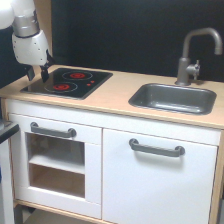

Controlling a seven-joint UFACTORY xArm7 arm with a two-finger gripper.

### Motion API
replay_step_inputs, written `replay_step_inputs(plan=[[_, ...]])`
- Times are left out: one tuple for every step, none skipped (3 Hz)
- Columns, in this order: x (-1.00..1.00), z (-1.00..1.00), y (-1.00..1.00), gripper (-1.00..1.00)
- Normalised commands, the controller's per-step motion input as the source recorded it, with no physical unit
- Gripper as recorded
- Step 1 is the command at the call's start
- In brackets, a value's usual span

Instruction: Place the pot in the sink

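The pot is not visible anywhere on the desk [115,95], stovetop [70,81] or in the sink [172,97], so no handling properties or grasp point can be judged; the end effector [37,74] hovers over the stovetop's left edge, fingers apart, holding nothing.

We note soft, even, fairly bright light over the whole frame and low resolution with blurred edges. A pale sheen lies on the stovetop [70,81]. The sink [173,97] basin shows dull highlights on its floor. The backdrop at 12 o'clock is near black. Mild shadow touches the top of the open shelf [56,165] at 8 o'clock.
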Motion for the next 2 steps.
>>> replay_step_inputs(plan=[[0.33, -1.0, -0.03, 1.0], [0.26, -0.83, 0.03, 0.58]])
